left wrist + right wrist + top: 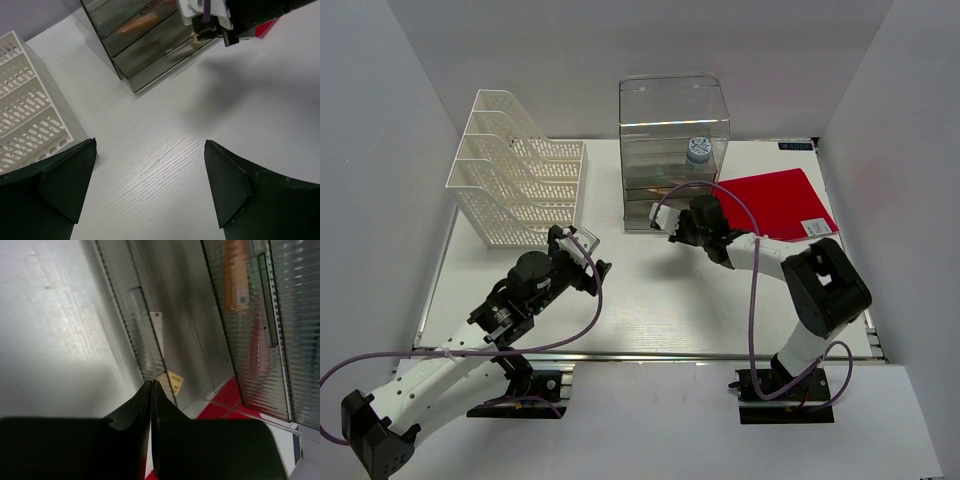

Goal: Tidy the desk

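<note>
The right hand (pixel 672 222) is closed, its tips at the lowest drawer front of the clear drawer box (pixel 672 150) — the left hand (pixel 150 145) gapes open and empty, nearer than that box and leftward. The white desk (pixel 650 300) lies beneath the box

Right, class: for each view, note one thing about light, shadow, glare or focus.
Top view: even light, a soft shadow on the desk under the right arm, glare on the clear drawer box. Left wrist view: the near fingers are dark and soft-edged, the desk grain sharp. Right wrist view: dim, ribbed drawer fronts smearing what lies behind.
</note>
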